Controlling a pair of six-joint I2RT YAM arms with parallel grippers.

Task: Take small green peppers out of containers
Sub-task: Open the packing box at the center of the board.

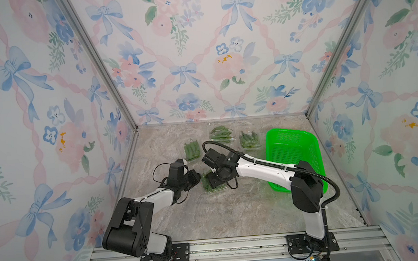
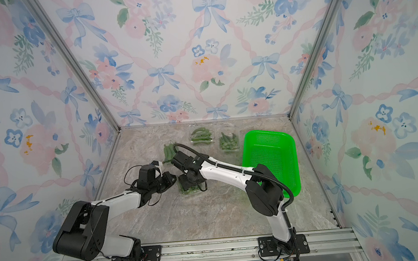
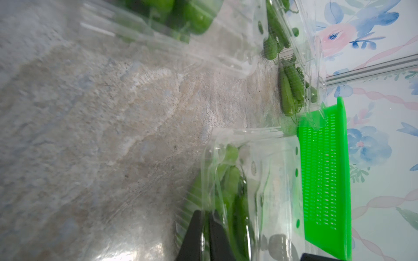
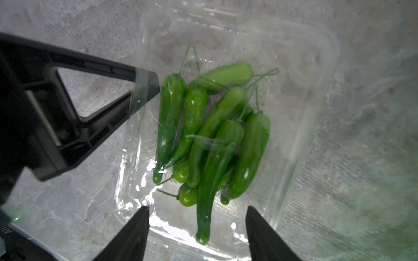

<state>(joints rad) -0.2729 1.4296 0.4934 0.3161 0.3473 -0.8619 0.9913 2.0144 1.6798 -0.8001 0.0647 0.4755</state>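
right claw [image 4: 198, 228] hangs released just above the near container [image 4: 300, 140], its two fingers spread either side of the tip of the long pepper [image 4: 210, 180]. the small green peppers [image 4: 203, 126] lie heaped side by side inside that clear tray, long axes roughly parallel and running away from the claw, so the jaws' closing line crosses them. a straight drop looks enough, i judge, to pinch one. left claw [image 3: 205, 217] is clenched on the tray's thin side wall, steadying it from the side, so the right arm is the nearer one for picking. the table [image 1: 235, 215] is mottled, stone-look and flat, bare around the tray. three other containers [image 1: 260, 145] with peppers sit farther back, the green basket [image 1: 294, 155] lies on the right arm's side, and floral walls close in around.
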